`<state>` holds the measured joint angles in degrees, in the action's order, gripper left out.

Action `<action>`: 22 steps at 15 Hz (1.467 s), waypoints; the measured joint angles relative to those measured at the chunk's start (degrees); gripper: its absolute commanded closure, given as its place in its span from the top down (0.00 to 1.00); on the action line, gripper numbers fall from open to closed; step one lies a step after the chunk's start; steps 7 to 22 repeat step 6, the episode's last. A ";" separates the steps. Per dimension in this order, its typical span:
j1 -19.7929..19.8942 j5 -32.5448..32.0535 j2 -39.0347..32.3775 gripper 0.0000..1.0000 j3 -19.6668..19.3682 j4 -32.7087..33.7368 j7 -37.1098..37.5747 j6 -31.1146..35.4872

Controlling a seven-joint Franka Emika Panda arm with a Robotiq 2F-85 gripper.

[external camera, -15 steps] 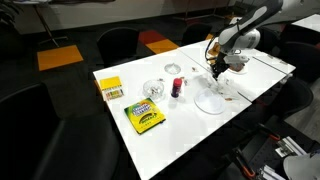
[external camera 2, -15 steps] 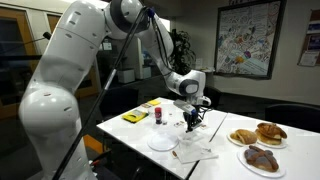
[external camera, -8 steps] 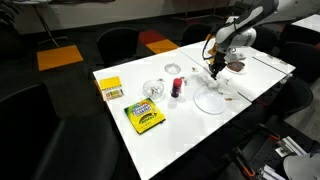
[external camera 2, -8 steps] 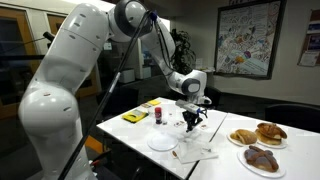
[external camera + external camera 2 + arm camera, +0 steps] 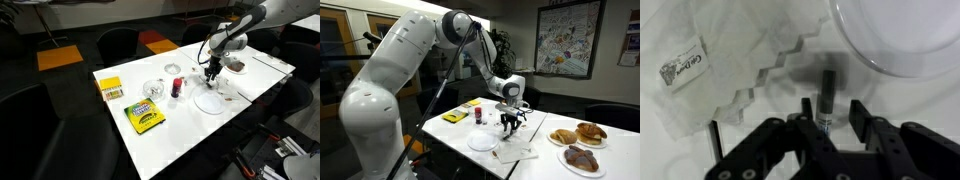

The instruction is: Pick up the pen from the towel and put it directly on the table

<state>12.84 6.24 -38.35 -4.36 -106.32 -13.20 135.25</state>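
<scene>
White arm (image 5: 470, 40) bends down over the table (image 5: 190, 130), gripper (image 5: 830, 112) opening around the pen (image 5: 827, 85) beside the towel (image 5: 730, 70); plate (image 5: 900, 40) rim at one o'clock.

White table (image 5: 190, 125) carries crayon box (image 5: 145, 116), red bottle (image 5: 176, 87); plate (image 5: 211, 101) beside towel (image 5: 730, 70).

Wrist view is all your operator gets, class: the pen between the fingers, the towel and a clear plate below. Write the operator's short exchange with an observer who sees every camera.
Operator: Is the gripper touching the table?
Observer: No. In both exterior views it appears to hang above the table, clear of the surface.
Operator: Is anything standing just outside my picture?
Observer: Yes. A small red bottle stands upright near the clear plate, on the side away from the towel.
</scene>
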 measured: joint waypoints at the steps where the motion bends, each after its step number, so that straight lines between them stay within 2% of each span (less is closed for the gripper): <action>1: -0.11 -0.18 -0.05 0.84 0.02 0.04 0.01 -0.05; 3: -0.41 -0.20 0.52 0.97 0.12 -0.37 0.53 -0.14; 4: -0.56 -0.20 1.20 0.99 0.12 -0.82 1.36 -0.11; 6: -0.76 -0.20 4.39 1.00 0.12 -3.09 3.15 0.56; 22: -0.76 -0.20 4.39 1.00 0.12 -3.09 3.15 0.56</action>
